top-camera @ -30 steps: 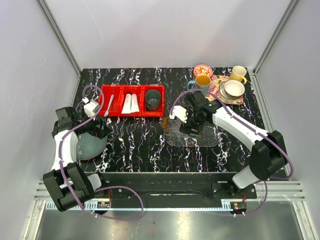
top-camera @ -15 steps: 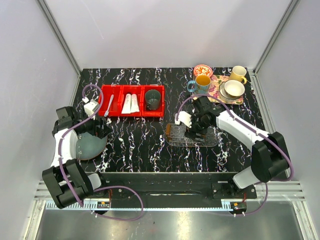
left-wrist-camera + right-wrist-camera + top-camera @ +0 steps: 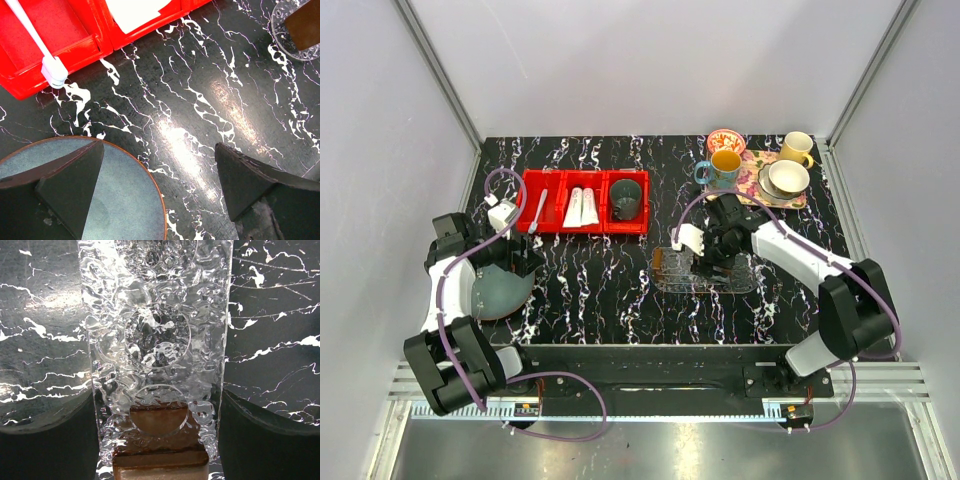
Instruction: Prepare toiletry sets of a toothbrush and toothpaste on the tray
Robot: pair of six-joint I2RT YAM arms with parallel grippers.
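The clear tray (image 3: pixel 735 276) with orange-brown ends lies on the black marble table right of centre. My right gripper (image 3: pixel 708 260) is over its middle. In the right wrist view the gripper (image 3: pixel 157 392) straddles the tray (image 3: pixel 155 305), a finger (image 3: pixel 50 440) against each long edge near the brown end (image 3: pixel 160 460). The pale toothbrush (image 3: pixel 538 212) and two white toothpaste tubes (image 3: pixel 582 207) lie in the red bins (image 3: pixel 550 180). My left gripper (image 3: pixel 523 262) is open and empty. In the left wrist view it (image 3: pixel 159 145) hangs over the edge of a grey-blue plate (image 3: pixel 100 200), below the toothbrush (image 3: pixel 30 30).
A dark green mug (image 3: pixel 626 198) stands in the right red bin. A floral tray (image 3: pixel 756 182) with several mugs and a bowl sits at the back right. The grey-blue plate (image 3: pixel 495 295) lies at the left, under my left arm.
My right gripper and the clear tray moved together a little toward the near edge. The tray's left brown end now sits lower in view. The left arm has not moved.
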